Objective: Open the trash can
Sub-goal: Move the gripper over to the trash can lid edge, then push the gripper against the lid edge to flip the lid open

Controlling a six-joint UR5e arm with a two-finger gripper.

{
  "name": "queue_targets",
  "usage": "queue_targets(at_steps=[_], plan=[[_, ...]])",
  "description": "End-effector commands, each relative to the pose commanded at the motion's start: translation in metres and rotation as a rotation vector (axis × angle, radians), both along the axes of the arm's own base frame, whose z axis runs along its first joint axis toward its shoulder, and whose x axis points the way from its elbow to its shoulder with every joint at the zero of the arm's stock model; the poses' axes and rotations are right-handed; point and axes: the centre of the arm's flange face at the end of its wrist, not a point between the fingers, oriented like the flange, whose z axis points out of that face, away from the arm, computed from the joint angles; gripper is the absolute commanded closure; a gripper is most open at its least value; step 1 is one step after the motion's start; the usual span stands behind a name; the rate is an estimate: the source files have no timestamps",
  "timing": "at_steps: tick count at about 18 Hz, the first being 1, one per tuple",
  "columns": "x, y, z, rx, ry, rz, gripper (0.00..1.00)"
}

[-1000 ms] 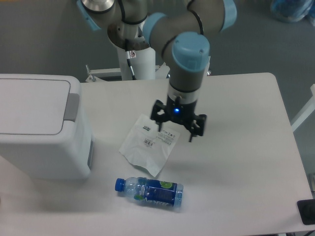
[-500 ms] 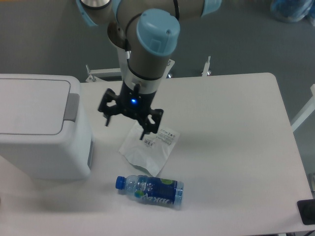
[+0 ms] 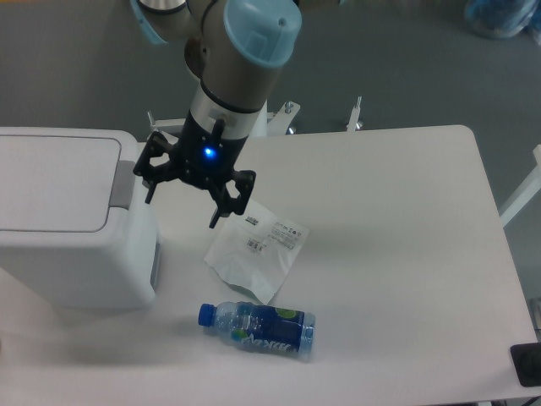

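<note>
**Gripper at the bin's right edge, lid shut**

Your gripper (image 3: 181, 201) hangs with its fingers spread wide and nothing between them — the left fingertip (image 3: 150, 197) sits just beside the grey push tab (image 3: 124, 183); whether it touches, you can't tell from this view. The trash can (image 3: 72, 220) stands at the left end of the table (image 3: 397, 254), lid (image 3: 55, 182) flat and closed. A white packet (image 3: 256, 249) lies just right of the bin, below the gripper. A plastic bottle (image 3: 258, 328) lies on its side nearer the front edge — cap pointing left.
</note>
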Motion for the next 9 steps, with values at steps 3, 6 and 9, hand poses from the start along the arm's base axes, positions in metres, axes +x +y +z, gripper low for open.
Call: queue_targets(at_steps=[3,6,9], plan=[[0.01,-0.009,-0.006,-0.008,-0.012,0.005,0.0],[0.013,-0.007,-0.009,-0.016,-0.021,0.018,0.0],[0.018,-0.002,-0.013,-0.025,-0.03,0.016,0.0]])
